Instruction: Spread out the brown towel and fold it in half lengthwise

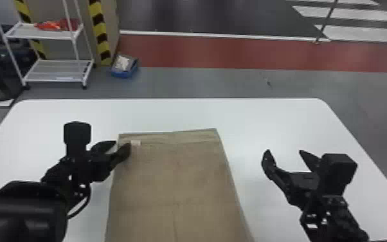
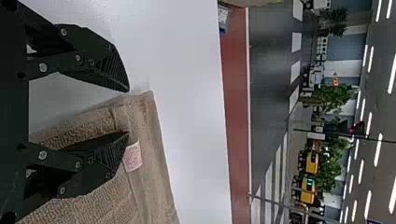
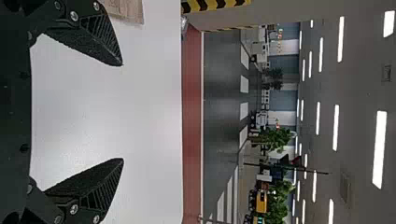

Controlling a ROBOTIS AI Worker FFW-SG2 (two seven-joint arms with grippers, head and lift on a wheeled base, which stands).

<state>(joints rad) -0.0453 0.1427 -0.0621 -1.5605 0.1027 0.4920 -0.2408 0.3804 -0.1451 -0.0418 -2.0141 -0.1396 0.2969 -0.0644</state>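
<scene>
Left gripper (image 1: 122,144) of mine is hovering at the brown towel's (image 1: 173,173) far left corner, its two black fingers standing apart. One finger is hanging just outside the left edge and the other is reaching over the cloth, ending right beside the small white label (image 1: 135,143) (whether it is actually pressing on the fabric, I cannot tell). Seen from its own wrist, the left gripper (image 2: 128,112) is straddling that side edge near the hemmed corner. Over to the right, my right gripper (image 1: 284,151) is waiting wide open above the white table (image 1: 266,119), well apart from the towel. The towel itself is lying flat in the middle of the table, running toward me and out past the head view's bottom edge. Beyond the table, a blue bin (image 1: 123,73) is sitting on the floor beside a white shelf rack (image 1: 49,80).
</scene>
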